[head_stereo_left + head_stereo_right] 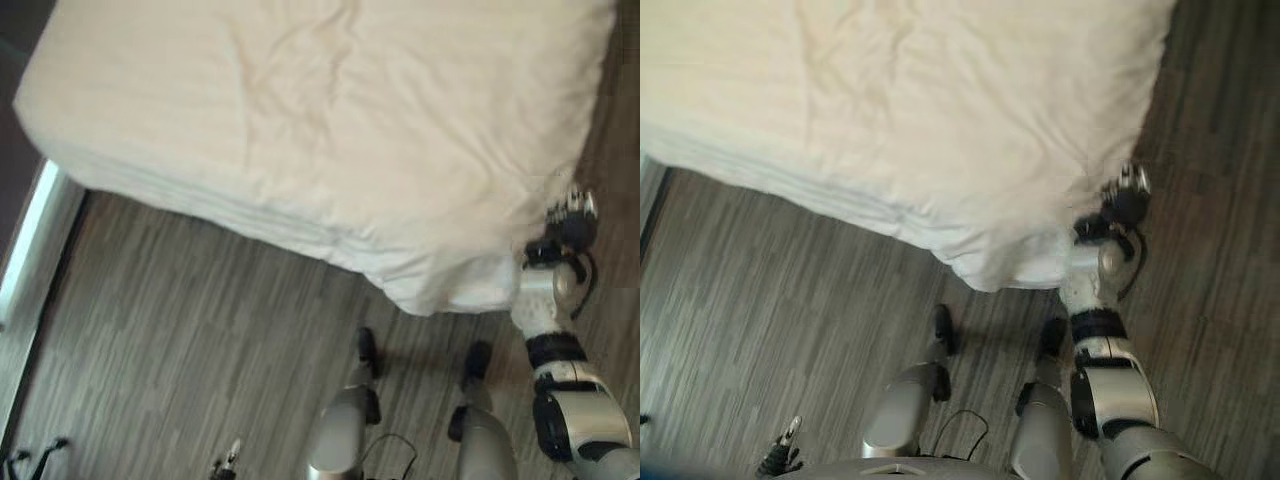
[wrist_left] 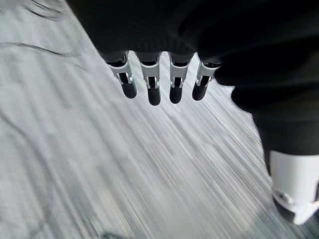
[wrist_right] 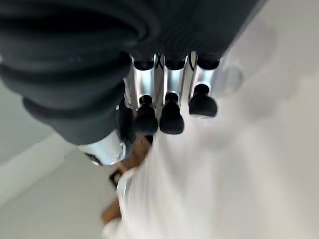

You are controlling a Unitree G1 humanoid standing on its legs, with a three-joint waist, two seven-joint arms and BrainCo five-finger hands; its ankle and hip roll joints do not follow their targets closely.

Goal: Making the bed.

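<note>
Hanging off the near right corner of the bed (image 1: 200, 195), the duvet (image 1: 330, 110) droops toward the floor (image 1: 180, 330), and the right hand (image 1: 568, 215) is seen right at that corner, against the cloth. In the right wrist view the fingers (image 3: 172, 117) are curled down onto the white fabric; whether a fold is actually pinched between them cannot be told. The left hand (image 2: 164, 59) is held low over bare floor, well away from the bed, its fingers (image 2: 154, 92) straight and loosely parallel, with nothing in them.

Several risks can be judged from this. If only the top layer is caught, the cover may slide over its filling, and the creases seen across the middle of the duvet would be deepened rather than smoothed. If the corner is tugged with one hand alone, the whole duvet may be dragged askew, so that the far left edge is pulled short. A weak hold could also let the corner slip and fall further over the edge.

Counted: one bed, one duvet, two hands; no pillow is seen.
</note>
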